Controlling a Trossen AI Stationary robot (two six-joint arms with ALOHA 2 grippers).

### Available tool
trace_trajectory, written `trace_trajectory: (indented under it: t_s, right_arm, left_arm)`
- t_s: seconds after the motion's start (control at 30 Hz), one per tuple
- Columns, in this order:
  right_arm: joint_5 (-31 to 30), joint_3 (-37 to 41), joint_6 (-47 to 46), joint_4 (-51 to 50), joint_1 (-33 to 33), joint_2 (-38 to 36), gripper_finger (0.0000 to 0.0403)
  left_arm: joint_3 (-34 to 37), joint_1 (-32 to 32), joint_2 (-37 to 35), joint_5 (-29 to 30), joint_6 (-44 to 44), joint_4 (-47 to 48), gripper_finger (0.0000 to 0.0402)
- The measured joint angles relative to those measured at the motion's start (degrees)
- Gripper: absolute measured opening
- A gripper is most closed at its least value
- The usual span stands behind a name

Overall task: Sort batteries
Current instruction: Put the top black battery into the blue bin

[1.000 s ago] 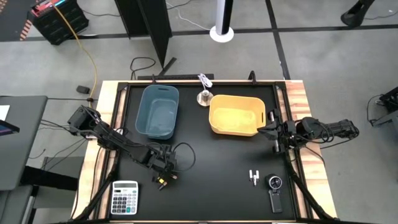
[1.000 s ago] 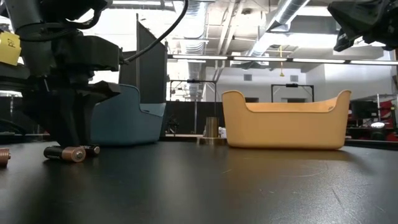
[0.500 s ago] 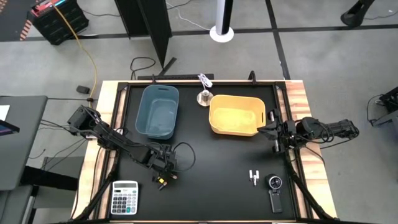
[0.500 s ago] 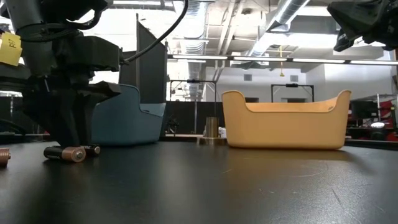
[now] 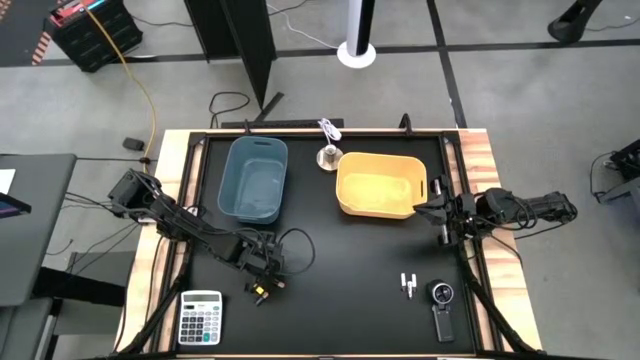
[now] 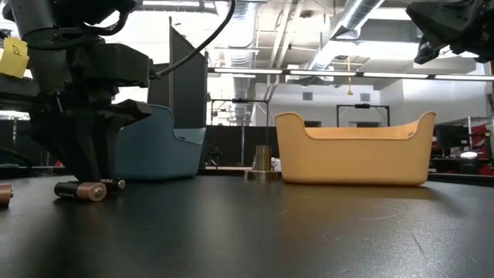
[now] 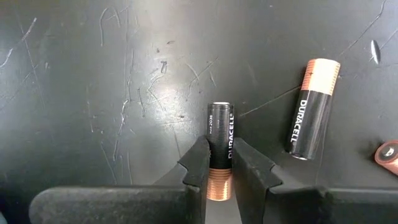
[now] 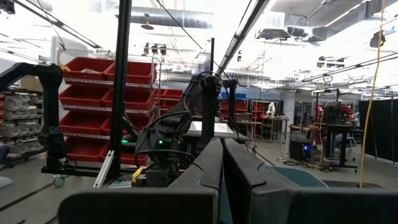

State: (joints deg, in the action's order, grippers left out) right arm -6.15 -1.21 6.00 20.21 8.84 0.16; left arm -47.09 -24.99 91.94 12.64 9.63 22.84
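Note:
Dark batteries with copper ends (image 5: 258, 291) lie on the black table near its near-left part. My left gripper (image 5: 262, 272) stands over them, pointing down, and is shut on one battery (image 7: 219, 146). A second battery (image 7: 314, 109) lies beside it, and a third (image 7: 388, 154) shows at the picture's edge. The low view shows batteries (image 6: 91, 190) on the table under the left gripper (image 6: 81, 166). Two white batteries (image 5: 407, 284) lie near the right side. My right gripper (image 5: 432, 210) waits shut by the yellow bin's right end. My left gripper pinches one dark battery between its two fingers (image 7: 198, 163), near the battery's copper end (image 7: 219, 180). The fingers come from above, pointing down, one on each long side. The battery lies level at the table top, its black end (image 7: 219, 109) sticking out past the fingertips.
A blue bin (image 5: 232, 180) and a yellow bin (image 5: 340, 190) stand side by side toward the far edge, with a small metal object (image 5: 328, 155) between them. A grey-white calculator (image 5: 201, 316) sits at the near-left corner. A black gadget with a round dial (image 5: 442, 305) lies at the near right.

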Motion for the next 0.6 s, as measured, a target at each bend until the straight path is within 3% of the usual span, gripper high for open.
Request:
trace_trajectory:
  t_s: [0.4,0.6]
  right_arm:
    - [0.0,0.0,0.0,0.0,0.0,0.0,0.0033]
    - [0.0,0.0,-0.1,-0.3,0.0,0.0,0.0033]
  left_arm:
    - [-5.2,0.0,-0.7,-0.3,-4.5,0.5,0.0043]
    - [-7.3,-0.1,-4.8,1.7,-5.5,3.5,0.0043]
